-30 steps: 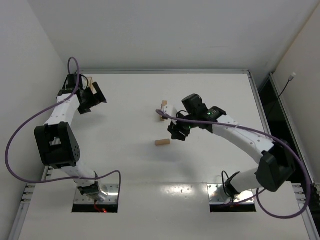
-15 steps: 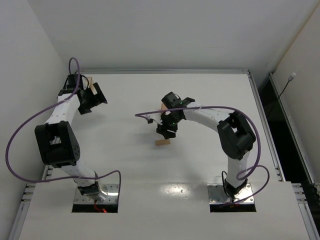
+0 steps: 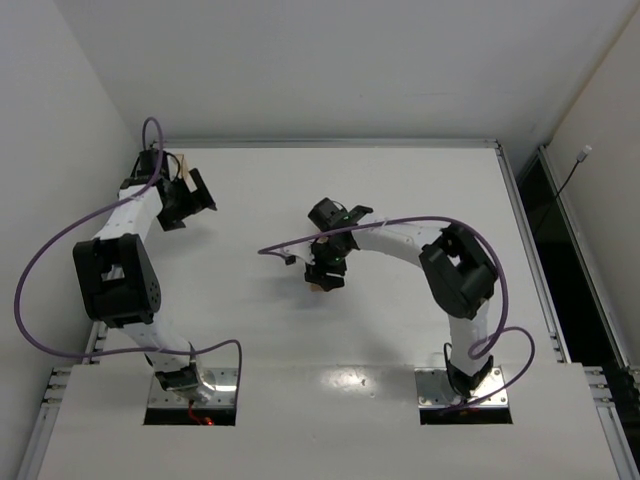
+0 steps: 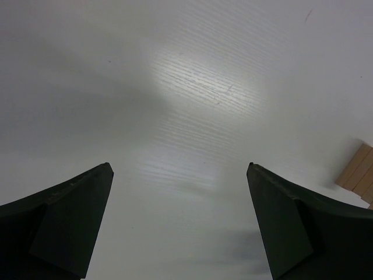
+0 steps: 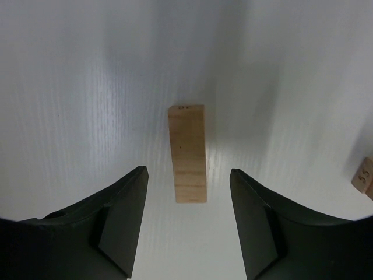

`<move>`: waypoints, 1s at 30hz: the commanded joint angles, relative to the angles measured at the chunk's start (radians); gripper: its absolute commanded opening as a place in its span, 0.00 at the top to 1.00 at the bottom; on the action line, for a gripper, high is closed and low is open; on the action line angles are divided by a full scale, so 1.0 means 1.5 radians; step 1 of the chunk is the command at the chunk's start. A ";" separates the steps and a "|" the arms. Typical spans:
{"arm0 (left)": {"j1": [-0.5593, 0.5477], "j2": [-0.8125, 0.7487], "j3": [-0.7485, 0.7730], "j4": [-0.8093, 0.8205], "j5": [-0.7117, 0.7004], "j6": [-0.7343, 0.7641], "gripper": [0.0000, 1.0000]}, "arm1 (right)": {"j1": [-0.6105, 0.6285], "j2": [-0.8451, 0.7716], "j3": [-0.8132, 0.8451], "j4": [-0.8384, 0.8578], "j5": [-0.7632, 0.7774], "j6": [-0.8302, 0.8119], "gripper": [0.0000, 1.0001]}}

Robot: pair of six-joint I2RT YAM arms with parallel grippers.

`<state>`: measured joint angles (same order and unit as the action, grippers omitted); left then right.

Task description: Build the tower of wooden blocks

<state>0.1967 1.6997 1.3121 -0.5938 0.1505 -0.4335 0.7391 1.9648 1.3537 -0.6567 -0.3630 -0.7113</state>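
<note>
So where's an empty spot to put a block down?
The table's far right corner, beyond the right arm, is bare. So is the middle, between the left hand and the right hand. It's crowded under that hand, where a wood block lies.

The top camera is looking down from behind the arm bases point(image 3: 190, 385) over the whole tabletop point(image 3: 400, 330). Both wrist cameras are hanging close above it, facing down between their fingers point(image 5: 116, 221); the right one is sharing one wood block point(image 5: 187, 153) with the top view.
</note>
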 commanded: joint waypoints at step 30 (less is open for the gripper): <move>0.005 0.003 0.028 0.004 -0.013 0.004 0.00 | 0.033 -0.031 0.214 -0.052 0.018 0.307 1.00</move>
<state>0.1967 1.7351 1.3388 -0.6006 0.1455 -0.4301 0.7761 2.0373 1.4776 -0.7189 -0.2775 -0.4908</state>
